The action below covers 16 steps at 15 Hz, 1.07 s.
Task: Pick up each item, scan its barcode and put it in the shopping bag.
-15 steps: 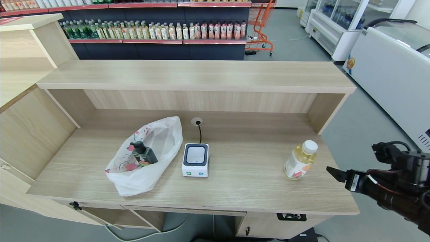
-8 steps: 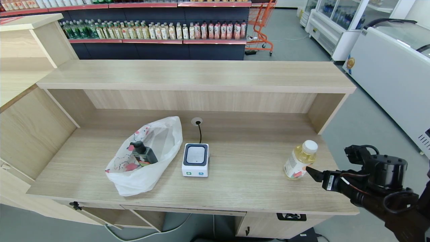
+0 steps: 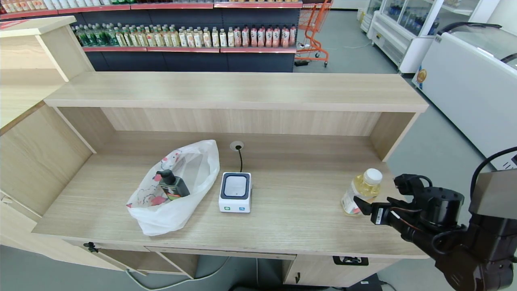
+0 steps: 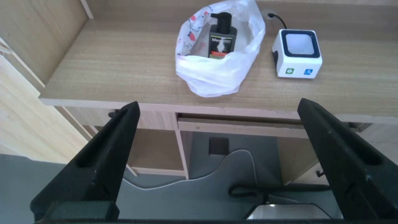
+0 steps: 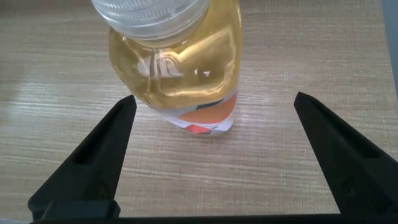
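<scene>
A clear bottle of yellow liquid (image 3: pixel 360 191) with a white cap stands upright near the counter's right end. My right gripper (image 3: pixel 371 201) is open at its base. In the right wrist view the bottle (image 5: pixel 180 68) stands between and just ahead of the spread fingers (image 5: pixel 93 168), which do not touch it. A white shopping bag (image 3: pixel 174 202) lies at the left with a dark pump bottle (image 3: pixel 173 186) inside. The white scanner (image 3: pixel 235 192) sits beside it. My left gripper (image 4: pixel 217 109) hangs open and empty above the level of the counter's front edge, with the bag (image 4: pixel 214 68) and scanner (image 4: pixel 298 53) beyond it.
A raised wooden shelf (image 3: pixel 234 91) runs along the back of the counter, with side walls (image 3: pixel 394 129) at both ends. The scanner's black cable (image 3: pixel 240 158) leads to a hole behind it. A stretch of bare countertop (image 3: pixel 299 194) separates the scanner from the bottle.
My right gripper has moved left over the counter's right end, from off the edge to the bottle. The bag, the scanner and the bottle have stayed in place.
</scene>
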Tool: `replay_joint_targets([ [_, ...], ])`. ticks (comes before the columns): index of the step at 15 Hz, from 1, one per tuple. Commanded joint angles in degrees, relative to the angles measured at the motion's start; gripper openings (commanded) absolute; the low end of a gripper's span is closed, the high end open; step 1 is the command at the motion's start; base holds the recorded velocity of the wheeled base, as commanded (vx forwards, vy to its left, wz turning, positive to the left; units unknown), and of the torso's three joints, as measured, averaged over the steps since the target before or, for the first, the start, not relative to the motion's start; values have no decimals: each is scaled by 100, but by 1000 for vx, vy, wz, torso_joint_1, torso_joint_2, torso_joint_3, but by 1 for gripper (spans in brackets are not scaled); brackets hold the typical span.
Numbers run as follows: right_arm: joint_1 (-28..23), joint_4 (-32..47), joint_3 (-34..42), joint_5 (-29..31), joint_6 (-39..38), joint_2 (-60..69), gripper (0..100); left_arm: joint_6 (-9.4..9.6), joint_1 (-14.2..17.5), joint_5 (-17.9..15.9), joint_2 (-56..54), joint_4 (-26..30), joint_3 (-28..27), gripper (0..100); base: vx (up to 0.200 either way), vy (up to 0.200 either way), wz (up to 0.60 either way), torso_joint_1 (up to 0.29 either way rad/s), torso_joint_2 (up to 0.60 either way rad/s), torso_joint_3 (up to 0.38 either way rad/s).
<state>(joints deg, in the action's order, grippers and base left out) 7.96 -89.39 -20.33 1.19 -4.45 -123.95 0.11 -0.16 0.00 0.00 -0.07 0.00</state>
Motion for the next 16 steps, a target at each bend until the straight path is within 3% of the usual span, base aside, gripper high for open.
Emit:
replay_joint_targets([
  [1, 48, -61, -173, -23, 146, -314, 100, -2, -2, 0, 9, -1, 0, 100, 0, 0, 0, 0, 0, 0],
  [9, 180, -61, -1298, -58, 313, -815, 100, 7, -2, 0, 0, -1, 0, 100, 0, 0, 0, 0, 0, 0],
  [10, 197, -61, -1350, -67, 392, -859, 0, -2, -2, 0, 9, -1, 0, 100, 0, 0, 0, 0, 0, 0],
  [16, 390, -61, -1526, -234, 542, -999, 0, 7, 7, 0, 0, -1, 0, 100, 0, 0, 0, 0, 0, 0],
])
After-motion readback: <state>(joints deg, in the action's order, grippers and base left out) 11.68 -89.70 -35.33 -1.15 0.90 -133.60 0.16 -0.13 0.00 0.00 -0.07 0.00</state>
